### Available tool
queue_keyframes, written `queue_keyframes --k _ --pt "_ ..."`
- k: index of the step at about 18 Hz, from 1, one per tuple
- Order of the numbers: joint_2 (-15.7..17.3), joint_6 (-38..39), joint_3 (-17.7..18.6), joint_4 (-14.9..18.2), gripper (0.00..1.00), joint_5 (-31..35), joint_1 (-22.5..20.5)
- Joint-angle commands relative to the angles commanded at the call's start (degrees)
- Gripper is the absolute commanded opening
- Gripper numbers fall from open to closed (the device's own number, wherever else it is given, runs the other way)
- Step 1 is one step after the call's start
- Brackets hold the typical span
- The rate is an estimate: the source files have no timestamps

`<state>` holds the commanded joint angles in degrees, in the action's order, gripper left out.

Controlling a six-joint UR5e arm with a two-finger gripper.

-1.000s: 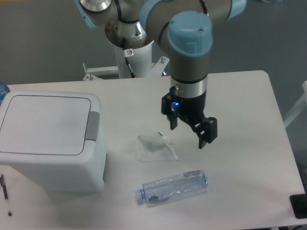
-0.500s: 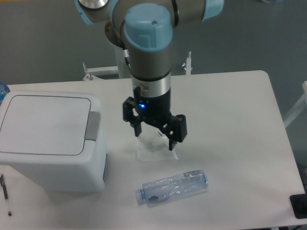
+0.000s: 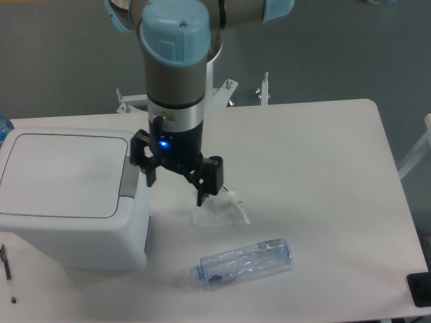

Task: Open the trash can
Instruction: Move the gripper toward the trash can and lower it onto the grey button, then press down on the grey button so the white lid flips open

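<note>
At the far left edge a dark pen (image 3: 7,264) lies on the table (image 3: 323,175). The bin (image 3: 67,198) sits on the left part of the table, lid (image 3: 64,173) flat and closed, its grey tab (image 3: 130,177) on the right side of the lid. The gripper (image 3: 176,188) has moved left since the earlier frames, from above the right of the clear wrapper (image 3: 217,210) to just beside the bin's tab; its nearer finger (image 3: 149,173) now hangs right next to the tab, though contact cannot be told. Its fingers are spread apart, pinching nothing, and a blue light glows on its body. The wrapper lies flat below the gripper's other finger, unchanged in place. Further down, a clear bottle (image 3: 244,262) lies on its side with its cap pointing left, also where it was. A black object (image 3: 419,289) shows at the lower right edge. No writing or brand can be read anywhere.
</note>
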<state>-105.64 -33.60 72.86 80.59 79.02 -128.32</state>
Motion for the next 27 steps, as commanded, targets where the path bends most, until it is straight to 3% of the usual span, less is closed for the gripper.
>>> queue_keyframes --k 3,27 --pt "-0.09 2.66 0.00 0.00 1.00 -0.44 0.00" --pt "-0.35 2.75 -0.53 -0.35 1.00 -0.27 -0.09"
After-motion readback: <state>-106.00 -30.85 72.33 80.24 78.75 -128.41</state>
